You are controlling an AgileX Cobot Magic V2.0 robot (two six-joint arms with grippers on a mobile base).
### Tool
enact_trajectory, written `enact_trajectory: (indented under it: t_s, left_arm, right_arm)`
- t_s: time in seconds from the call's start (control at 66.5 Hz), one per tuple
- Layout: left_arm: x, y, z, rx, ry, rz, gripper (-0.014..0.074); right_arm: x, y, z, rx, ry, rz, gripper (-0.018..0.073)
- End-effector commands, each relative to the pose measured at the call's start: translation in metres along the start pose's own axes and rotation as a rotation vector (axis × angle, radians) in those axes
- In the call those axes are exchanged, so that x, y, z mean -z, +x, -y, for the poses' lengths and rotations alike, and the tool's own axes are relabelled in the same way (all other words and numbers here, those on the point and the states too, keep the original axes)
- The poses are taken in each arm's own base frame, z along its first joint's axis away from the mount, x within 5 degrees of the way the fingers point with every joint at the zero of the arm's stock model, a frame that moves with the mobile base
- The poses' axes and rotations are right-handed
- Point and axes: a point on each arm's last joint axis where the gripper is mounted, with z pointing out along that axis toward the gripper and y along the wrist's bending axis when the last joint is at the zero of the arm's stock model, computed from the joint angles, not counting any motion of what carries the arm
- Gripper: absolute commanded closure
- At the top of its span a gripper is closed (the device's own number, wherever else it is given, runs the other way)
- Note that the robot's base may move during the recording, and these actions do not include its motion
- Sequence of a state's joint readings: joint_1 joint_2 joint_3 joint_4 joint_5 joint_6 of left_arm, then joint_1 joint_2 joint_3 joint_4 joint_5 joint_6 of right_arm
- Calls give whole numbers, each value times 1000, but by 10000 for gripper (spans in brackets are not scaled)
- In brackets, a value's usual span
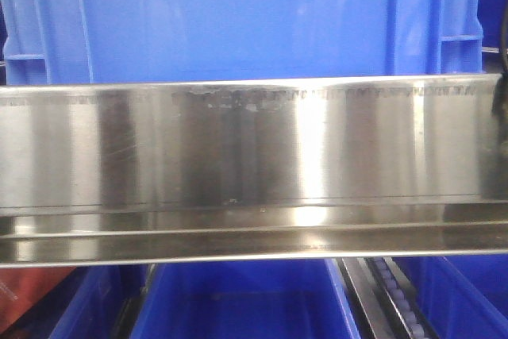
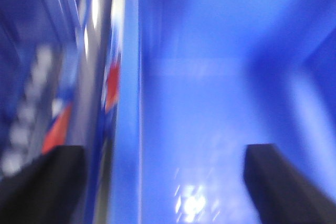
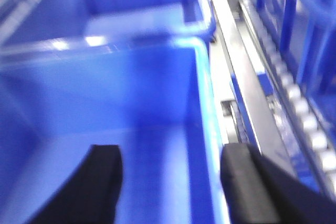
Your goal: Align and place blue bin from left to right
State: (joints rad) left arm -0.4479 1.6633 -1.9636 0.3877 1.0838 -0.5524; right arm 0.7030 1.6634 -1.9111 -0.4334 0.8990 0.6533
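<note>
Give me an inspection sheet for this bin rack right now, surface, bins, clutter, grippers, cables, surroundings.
Surface: steel shelf rail spans the front view, scuffed along its top edge.
Job's things: blue bin above the rail; lower blue bin below it, open, nothing seen inside.
Clutter: reddish patch at lower left, unidentifiable.
Grippers: left gripper open, straddling a bin wall; right gripper open, straddling a bin wall.
Cables: dark cable at the right edge of the front view.
Surroundings: roller track beside the bins.

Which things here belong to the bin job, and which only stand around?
Job:
- blue bin
- left tool, open astride the bin wall
- right tool, open astride the bin wall

Around:
- steel shelf beam
- roller rail
- upper blue crate
</note>
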Motion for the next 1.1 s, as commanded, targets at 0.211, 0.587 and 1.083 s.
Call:
enact_trajectory:
  t_s: [0.211, 0.587, 1.083]
  left_arm:
    - [58, -12, -16, 55, 10, 52, 707]
    - [85, 24, -27, 128, 201, 136, 707]
    - [148, 119, -77, 82, 403, 447, 707]
  right_arm:
    - [50, -18, 5, -20, -36, 62, 723]
    - [90, 14, 29, 26, -113, 146, 722]
    - [168, 102, 79, 82, -337, 421, 722]
